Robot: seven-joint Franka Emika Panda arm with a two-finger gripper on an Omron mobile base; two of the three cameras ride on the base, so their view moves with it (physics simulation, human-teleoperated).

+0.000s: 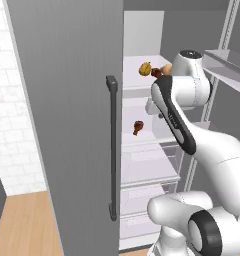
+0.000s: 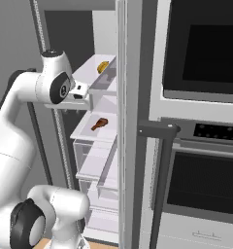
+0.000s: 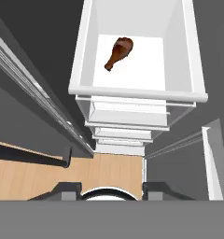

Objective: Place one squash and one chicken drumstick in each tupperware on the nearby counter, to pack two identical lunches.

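Note:
The fridge stands open. On its upper shelf lie the yellow lumpy squash (image 1: 145,68) (image 2: 103,66), a dark chicken drumstick (image 1: 156,72) and the tan squash (image 1: 166,68), partly behind my arm. A second drumstick (image 1: 137,127) (image 2: 99,124) (image 3: 119,52) lies alone on the white shelf below. My gripper (image 3: 113,189) hangs well above that lower drumstick, looking down on it, open with nothing between its fingers. The tupperware and the counter are out of view.
The grey fridge door (image 1: 67,125) with its dark handle (image 1: 112,145) stands open on the left. Clear drawers (image 1: 152,167) sit under the shelves. A door shelf (image 1: 227,62) juts out at the right. A wall oven (image 2: 206,48) flanks the fridge. The floor (image 1: 22,225) is wooden.

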